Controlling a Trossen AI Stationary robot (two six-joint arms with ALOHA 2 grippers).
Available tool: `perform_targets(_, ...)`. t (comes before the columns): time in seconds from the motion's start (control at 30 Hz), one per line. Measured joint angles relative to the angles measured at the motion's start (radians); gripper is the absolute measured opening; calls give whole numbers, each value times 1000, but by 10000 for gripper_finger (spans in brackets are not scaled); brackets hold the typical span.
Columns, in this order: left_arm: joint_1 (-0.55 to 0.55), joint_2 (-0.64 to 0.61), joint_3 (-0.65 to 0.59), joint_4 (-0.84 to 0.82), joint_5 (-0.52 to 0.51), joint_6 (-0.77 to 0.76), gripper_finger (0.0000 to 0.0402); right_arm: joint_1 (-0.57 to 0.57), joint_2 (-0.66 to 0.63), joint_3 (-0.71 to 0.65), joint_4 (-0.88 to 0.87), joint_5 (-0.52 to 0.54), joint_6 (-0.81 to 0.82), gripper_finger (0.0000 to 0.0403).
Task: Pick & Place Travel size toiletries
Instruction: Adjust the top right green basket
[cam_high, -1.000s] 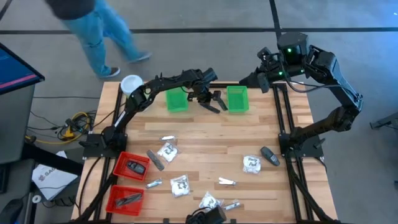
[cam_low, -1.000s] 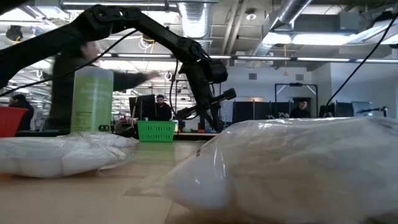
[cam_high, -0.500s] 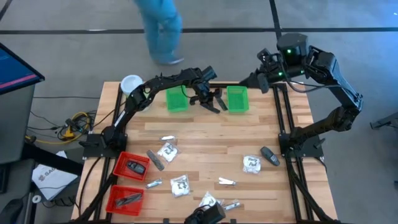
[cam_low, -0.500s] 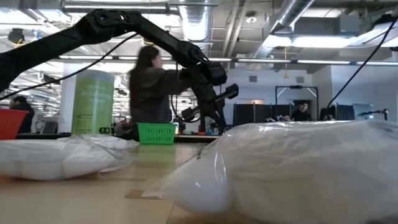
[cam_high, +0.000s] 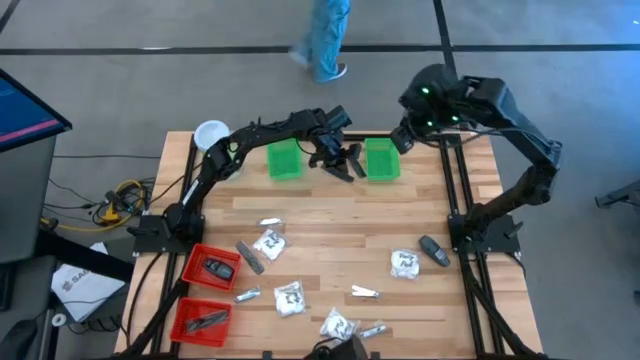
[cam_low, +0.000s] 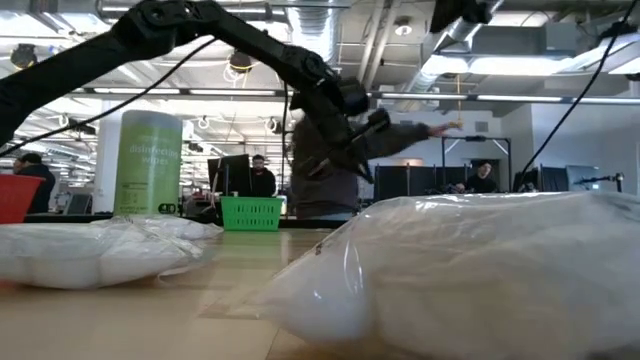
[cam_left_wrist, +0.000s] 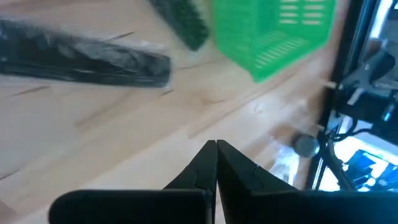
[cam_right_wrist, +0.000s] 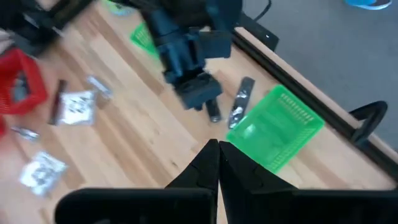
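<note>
High view: left gripper (cam_high: 348, 160), fingers together, hangs between green baskets (cam_high: 285, 160) near table edge (cam_high: 330, 133).

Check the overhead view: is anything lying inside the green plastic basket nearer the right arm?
No, the green plastic basket shows only its bare green floor; a dark grey stick lies on the wood beside it.

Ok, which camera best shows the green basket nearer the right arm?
The right wrist view: the green basket shows whole, lattice walls and inside, a dark stick beside it. The high view shows it small from above; the left wrist view cuts it off. The low view shows a far basket; which one, I cannot tell.
</note>
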Motion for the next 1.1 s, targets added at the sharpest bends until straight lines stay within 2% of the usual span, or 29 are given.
perform_targets(0.17, -18, -17, -3, -14, -80, 69, 0, -45, 84, 0, 1, -16, -84, 0)
perform_targets(0.27, -33, -42, -3, -70, -115, 143, 0, -82, 114, 0, 5, -64, -134, 0)
perform_targets(0.43, -69, -79, -3, -143, -293, 274, 1, -156, 135, 0, 19, -125, -194, 0)
perform_targets(0.57, -47, -69, -2, -132, -330, 255, 1, -219, 132, 0, 42, -207, -224, 0)
perform_targets(0.67, -26, -26, -3, -126, -284, 226, 1, -257, 132, 0, 59, -288, -222, 0)
perform_targets(0.87, -30, 43, -4, -38, -109, 178, 1, -282, 132, 0, 64, -315, -224, 0)
perform_targets(1.1, -7, 61, -3, 14, -82, 147, 0, -287, 132, 0, 53, -315, -236, 0)
